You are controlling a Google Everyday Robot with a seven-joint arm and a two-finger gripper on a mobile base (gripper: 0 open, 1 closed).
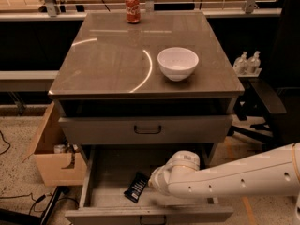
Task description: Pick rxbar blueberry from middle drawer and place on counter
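While lying flat on the floor of the pulled-out middle drawer [105,172], toward its front and askew to the drawer face, the item is entered as rxbar blueberry [136,189], dark wrapper, pale lettering. Handling, as judged: light; the wrapper is probably slick and crinkly; the contents are firm with slight give; not fragile. Suggested hold: across the narrow width near mid-length, taken from above, since the bar sits flush and may skid on the drawer floor. Gripper [150,183]: at the end of the white arm, down inside the drawer at the bar's right end. Whether it is open cannot be told; it does not have hold of the bar. Destination: counter [108,55], bearing a white bowl [177,63] and a red soda can [133,8].
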